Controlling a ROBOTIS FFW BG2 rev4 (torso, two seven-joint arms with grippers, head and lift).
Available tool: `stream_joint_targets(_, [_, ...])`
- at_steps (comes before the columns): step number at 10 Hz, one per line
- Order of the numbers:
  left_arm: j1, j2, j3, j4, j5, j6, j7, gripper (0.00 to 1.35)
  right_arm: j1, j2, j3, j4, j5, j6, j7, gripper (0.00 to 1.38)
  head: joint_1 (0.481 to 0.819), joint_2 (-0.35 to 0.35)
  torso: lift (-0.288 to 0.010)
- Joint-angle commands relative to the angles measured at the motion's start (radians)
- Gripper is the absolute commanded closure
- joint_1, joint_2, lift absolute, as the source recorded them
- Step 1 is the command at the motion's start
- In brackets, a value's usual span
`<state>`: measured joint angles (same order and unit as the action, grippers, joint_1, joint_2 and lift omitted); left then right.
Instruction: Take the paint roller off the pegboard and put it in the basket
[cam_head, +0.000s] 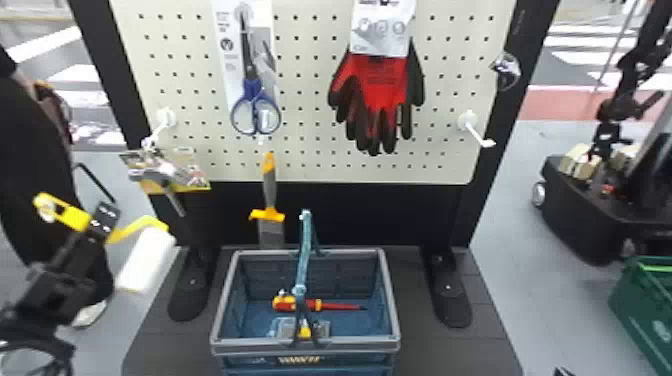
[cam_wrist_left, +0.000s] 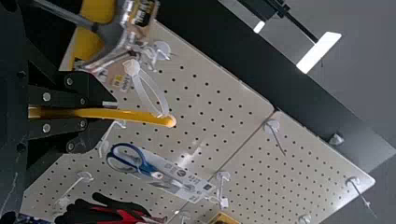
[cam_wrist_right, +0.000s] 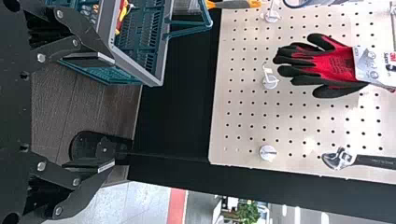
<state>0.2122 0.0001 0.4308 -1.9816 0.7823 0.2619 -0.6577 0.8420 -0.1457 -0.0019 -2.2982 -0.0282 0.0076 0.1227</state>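
In the head view, my left gripper (cam_head: 102, 220) is at the left, shut on the yellow handle of the paint roller (cam_head: 145, 259), whose white sleeve hangs tilted on the gripper's right side. The roller is off the pegboard (cam_head: 300, 165), left of and apart from the basket (cam_head: 360, 345). The left wrist view has the yellow handle (cam_wrist_left: 121, 115) clamped by my left gripper (cam_wrist_left: 109, 114), with a clear loop at its end. At the head view's bottom right edge is a tip of my right gripper (cam_head: 564, 372). Seen from its wrist, that right gripper (cam_wrist_right: 111, 113) stands open and holds nothing.
The basket holds a red screwdriver (cam_head: 330, 305) and a small clear package, its handle raised. Scissors (cam_head: 255, 107), gloves (cam_head: 375, 100) and an orange-handled tool (cam_head: 270, 187) are behind. A packaged tool (cam_head: 167, 172) hangs on a hook close beyond the left gripper.
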Motion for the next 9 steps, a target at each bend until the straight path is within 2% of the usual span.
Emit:
stream_joint_targets(1, [-0.006, -0.003, -0.037, 0.068, 0.018, -0.016, 0.003, 1.15, -0.004, 0.0, 0.002, 0.002, -0.001, 0.0, 0.0, 0.5, 0.549, 0.0, -0.1])
stream_joint_targets(3, [-0.029, -0.003, -0.067, 0.147, 0.032, -0.032, 0.003, 1.15, -0.006, 0.0, 0.005, 0.005, -0.001, 0.0, 0.0, 0.5, 0.549, 0.0, -0.1])
stream_joint_targets(5, [-0.063, 0.011, -0.122, 0.225, 0.063, -0.053, 0.0, 1.22, -0.006, 0.0, 0.005, 0.009, -0.003, -0.001, 0.0, 0.5, 0.549, 0.0, -0.1])
stream_joint_targets(9, [-0.16, 0.021, -0.191, 0.346, 0.058, -0.036, -0.023, 1.22, -0.008, 0.0, 0.005, 0.012, -0.003, -0.003, 0.002, 0.5, 0.549, 0.0, -0.1])
